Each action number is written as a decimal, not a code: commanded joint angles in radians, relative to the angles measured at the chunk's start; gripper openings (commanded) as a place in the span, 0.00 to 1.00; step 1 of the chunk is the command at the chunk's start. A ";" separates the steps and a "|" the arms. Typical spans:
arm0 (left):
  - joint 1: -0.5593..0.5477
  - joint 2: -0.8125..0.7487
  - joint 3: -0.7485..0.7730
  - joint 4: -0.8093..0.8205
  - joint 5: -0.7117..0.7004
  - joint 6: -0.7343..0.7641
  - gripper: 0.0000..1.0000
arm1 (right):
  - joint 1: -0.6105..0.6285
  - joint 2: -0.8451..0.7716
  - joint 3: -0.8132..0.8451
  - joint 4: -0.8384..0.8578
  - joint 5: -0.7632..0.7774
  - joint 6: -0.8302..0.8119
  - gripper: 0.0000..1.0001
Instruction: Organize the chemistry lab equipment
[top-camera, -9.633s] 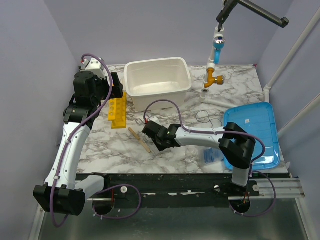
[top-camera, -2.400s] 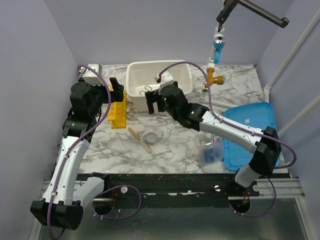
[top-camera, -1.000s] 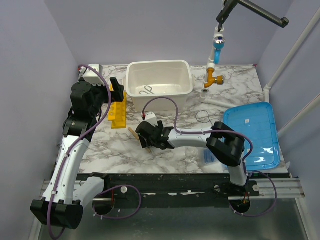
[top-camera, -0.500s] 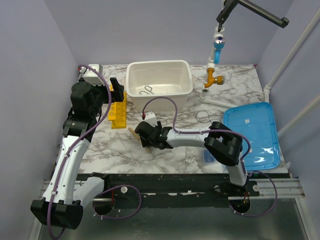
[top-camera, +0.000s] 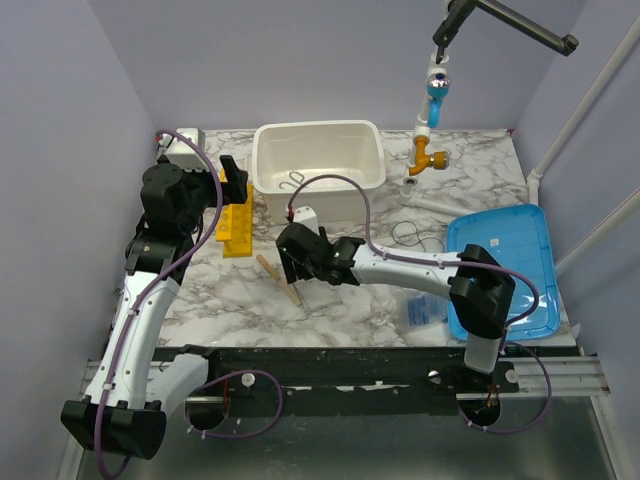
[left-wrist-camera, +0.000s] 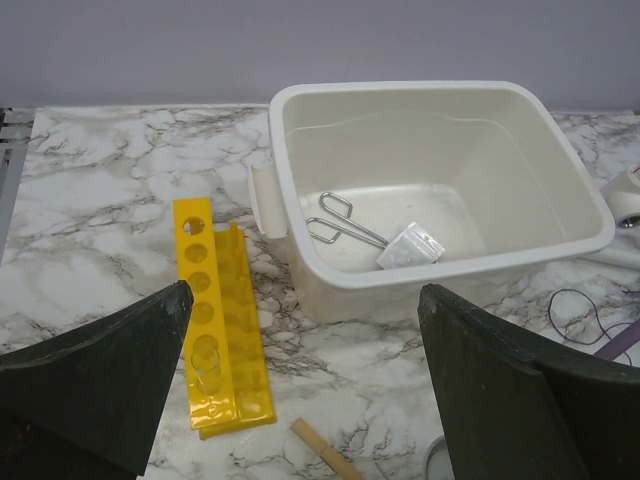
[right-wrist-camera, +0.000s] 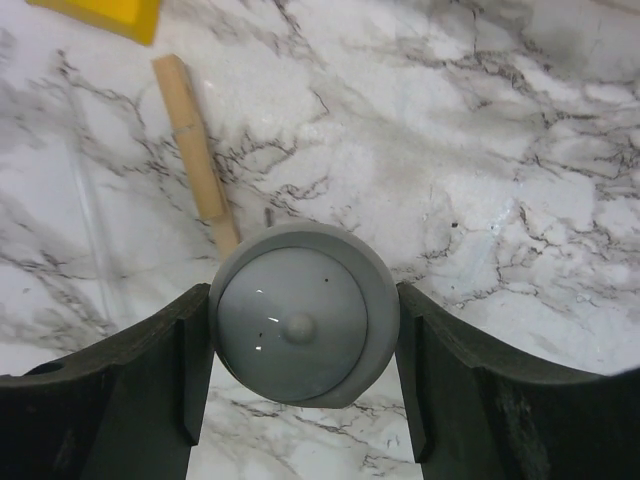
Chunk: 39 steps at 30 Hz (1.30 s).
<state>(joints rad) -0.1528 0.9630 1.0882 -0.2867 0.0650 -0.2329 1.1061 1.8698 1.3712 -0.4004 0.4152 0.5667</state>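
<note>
My right gripper (right-wrist-camera: 305, 330) is shut on a small round grey dish (right-wrist-camera: 300, 325), one finger on each side of its rim, just above the marble table. A tan wooden stick (right-wrist-camera: 195, 155) lies just beyond the dish, with a thin clear rod (right-wrist-camera: 90, 230) to its left. From above, the right gripper (top-camera: 293, 264) covers the dish beside the stick (top-camera: 272, 273). My left gripper (left-wrist-camera: 305, 300) hangs open and empty above the yellow holed rack (left-wrist-camera: 218, 320), which holds one clear tube (left-wrist-camera: 205, 355). Silver tongs (left-wrist-camera: 345, 220) and a small clear bag (left-wrist-camera: 410, 245) lie in the white tub (left-wrist-camera: 440, 275).
The white tub (top-camera: 266, 165) stands at the back centre, with the yellow rack (top-camera: 236, 225) to its left. A blue tray (top-camera: 520, 250) sits at the right edge. A clear bag with blue contents (top-camera: 425, 308) lies beside it. A thin wire loop (top-camera: 405, 233) and a tap (top-camera: 430, 120) are at the back right.
The right gripper has closed on the grey dish and risen a little off the table, its arm swinging up. The left arm has stayed still.
</note>
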 joint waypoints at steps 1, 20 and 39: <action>-0.005 -0.017 0.025 -0.013 0.013 -0.003 0.99 | -0.036 -0.062 0.121 -0.108 -0.069 -0.059 0.39; -0.005 0.029 0.026 -0.021 0.007 0.003 0.98 | -0.355 0.132 0.700 -0.293 -0.223 -0.262 0.35; -0.009 0.052 0.038 -0.035 0.031 -0.002 0.99 | -0.479 0.420 0.934 -0.284 -0.182 -0.279 0.34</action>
<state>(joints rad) -0.1528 1.0130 1.0901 -0.3115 0.0689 -0.2325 0.6350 2.2166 2.2852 -0.6769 0.2016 0.3115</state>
